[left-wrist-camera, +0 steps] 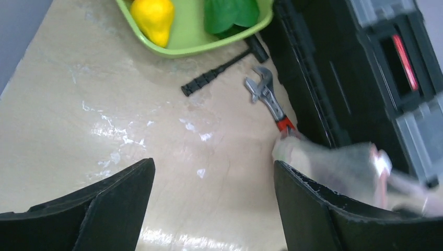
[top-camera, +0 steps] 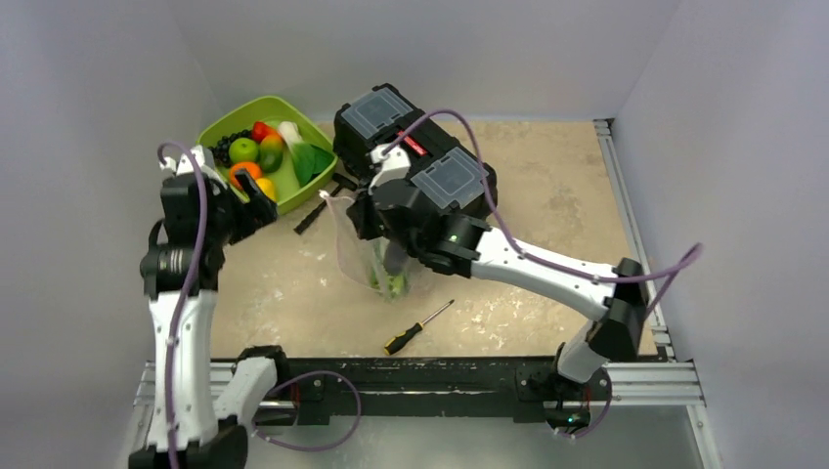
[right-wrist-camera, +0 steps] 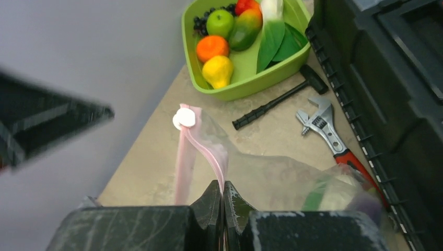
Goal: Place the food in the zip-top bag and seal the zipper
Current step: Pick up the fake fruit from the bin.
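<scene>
The right fingers [right-wrist-camera: 237,206] are pinched shut on the pink zipper [right-wrist-camera: 183,162] of the zip-top bag [top-camera: 354,249]. The bag is held upright at centre frame in the top view, with green food [top-camera: 391,284] low inside. The left fingers [left-wrist-camera: 109,204] are spread open and empty over the tabletop [top-camera: 547,195], near the lime-green tray [top-camera: 235,115] at upper left.

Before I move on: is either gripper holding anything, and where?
Right gripper pinches the zip-top bag by its pink zipper strip at the mouth; left gripper is open, holding nothing.
</scene>
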You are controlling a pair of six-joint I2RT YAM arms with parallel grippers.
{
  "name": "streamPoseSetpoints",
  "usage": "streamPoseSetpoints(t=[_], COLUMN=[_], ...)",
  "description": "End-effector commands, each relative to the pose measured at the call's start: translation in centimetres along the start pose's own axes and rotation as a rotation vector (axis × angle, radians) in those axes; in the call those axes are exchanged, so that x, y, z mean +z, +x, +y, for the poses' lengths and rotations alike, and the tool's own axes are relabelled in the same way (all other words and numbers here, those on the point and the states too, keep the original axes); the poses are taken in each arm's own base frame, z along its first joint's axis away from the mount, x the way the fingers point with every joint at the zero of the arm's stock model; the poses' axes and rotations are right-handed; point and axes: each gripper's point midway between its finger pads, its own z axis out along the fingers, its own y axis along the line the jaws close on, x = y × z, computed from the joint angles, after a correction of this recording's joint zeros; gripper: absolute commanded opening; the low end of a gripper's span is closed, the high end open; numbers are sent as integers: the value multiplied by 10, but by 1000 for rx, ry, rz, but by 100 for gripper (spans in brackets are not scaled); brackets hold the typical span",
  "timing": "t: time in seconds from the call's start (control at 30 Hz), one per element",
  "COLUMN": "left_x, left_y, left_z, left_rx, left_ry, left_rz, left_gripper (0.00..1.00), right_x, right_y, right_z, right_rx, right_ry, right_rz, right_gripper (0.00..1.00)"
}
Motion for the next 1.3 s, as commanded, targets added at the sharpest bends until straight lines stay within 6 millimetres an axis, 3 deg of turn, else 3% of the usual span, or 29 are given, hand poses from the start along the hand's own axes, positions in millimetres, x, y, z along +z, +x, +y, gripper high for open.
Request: streamPoseSetpoints(t=[0.0,0.1,0.2,0.33,0.57,0.7,1.0,1.13,1.27], left_x=[63,101,139,194,267,290,332,346,346], left_y=[-28,-33,-36,-36,-41,-32,-7,8,19], left_z=[-10,21,23,41,79,98,90,91,98], left_rx=[-203,-204,-186,-153,55,153,250,266,256], left_ry=[145,-2,20,-42,-175,-254,-242,-257,-305], left_rz=[80,121,155,234,320,356,428,474,536], left_gripper=[82,82,80,77,84,85,81,73,61], right_x=[30,45,54,65,70,65,68,66,64], right_y=[11,19,18,20,21,17,21,19,18], right_z=[5,23,40,51,44,42,31,30,27], right_rx=[-60,-63,-77,-77,-53,-51,-28,-31,-31], right_ry=[70,2,-61,-124,-151,-162,-161,-156,-149], right_rz=[-17,16,24,52,84,82,103,102,99], right_gripper=[0,0,0,0,0,0,0,0,0])
